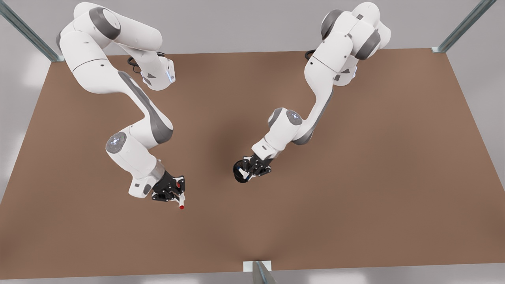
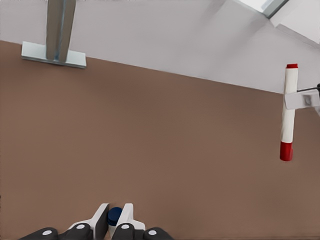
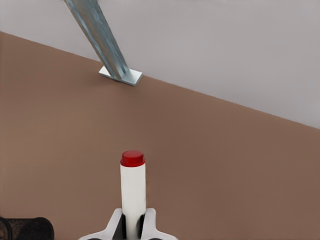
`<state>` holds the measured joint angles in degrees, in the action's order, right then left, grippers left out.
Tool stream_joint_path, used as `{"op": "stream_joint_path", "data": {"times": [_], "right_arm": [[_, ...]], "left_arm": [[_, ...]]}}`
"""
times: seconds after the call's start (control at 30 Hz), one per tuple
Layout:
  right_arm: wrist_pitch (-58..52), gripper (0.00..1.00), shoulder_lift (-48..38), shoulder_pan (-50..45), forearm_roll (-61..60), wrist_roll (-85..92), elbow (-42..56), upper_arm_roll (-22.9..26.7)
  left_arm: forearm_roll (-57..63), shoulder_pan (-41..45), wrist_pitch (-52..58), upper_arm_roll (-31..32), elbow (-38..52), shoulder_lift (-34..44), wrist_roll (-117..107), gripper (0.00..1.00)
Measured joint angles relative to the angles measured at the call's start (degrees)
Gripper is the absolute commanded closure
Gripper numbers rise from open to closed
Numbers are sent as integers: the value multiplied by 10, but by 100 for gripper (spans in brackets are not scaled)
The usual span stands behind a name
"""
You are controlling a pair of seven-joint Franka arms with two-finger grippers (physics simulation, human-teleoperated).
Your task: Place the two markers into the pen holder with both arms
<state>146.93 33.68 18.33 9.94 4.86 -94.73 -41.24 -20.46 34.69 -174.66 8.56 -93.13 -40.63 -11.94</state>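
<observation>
Spanning the scene, the brown tabletop point(image 1: 355, 177) carries the black pen holder point(image 1: 239, 173). Right above it hangs the left gripper point(image 1: 245, 172), clenched on the blue marker point(image 2: 114, 216). The right gripper point(image 1: 176, 194), at the front view's left, grasps the red marker point(image 1: 181, 202) at mid-barrel. Both markers seem light, stiff and smooth; a grip on the barrel suits them.

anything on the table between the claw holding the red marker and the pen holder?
No. In the front view, bare brown table separates the right claw, shut on the red marker, from the pen holder, where the left claw holds the blue marker.
</observation>
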Motion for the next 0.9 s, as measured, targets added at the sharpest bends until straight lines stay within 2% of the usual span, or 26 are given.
{"op": "stream_joint_path", "data": {"times": [0.03, 0.13, 0.2, 0.27, 0.37, 0.43, 0.5, 0.7, 0.9], "right_arm": [[8, 74, 0, 2, 0, -4, 0, -5], [26, 74, 2, 12, 0, -18, 0, -31], [45, 74, 3, 15, 0, -31, -13, -58], [76, 73, 2, 10, 1, -46, -34, -81], [161, 73, 4, -13, 1, -72, -97, -91], [219, 73, 7, -48, 2, -90, -107, -88], [277, 73, 17, -73, 2, -107, -108, -84], [440, 73, 39, -148, 0, -149, -130, -45], [509, 72, 46, -181, 50, -178, -132, 16]], "left_arm": [[0, 2, 0, 0, -13, 14, 11, 0], [5, 1, 65, -18, -29, 98, 39, 0], [5, -74, 163, -27, -17, 155, 56, 0], [17, -171, 304, -52, 45, 189, 70, 0], [123, -224, 517, -98, 146, 210, 77, 0], [169, -275, 623, -82, 164, 256, 79, 0], [196, -309, 698, -63, 169, 261, 80, 0], [224, -314, 809, -58, 168, 224, 82, 0], [227, -312, 844, -58, 167, 209, 83, 0]]}}
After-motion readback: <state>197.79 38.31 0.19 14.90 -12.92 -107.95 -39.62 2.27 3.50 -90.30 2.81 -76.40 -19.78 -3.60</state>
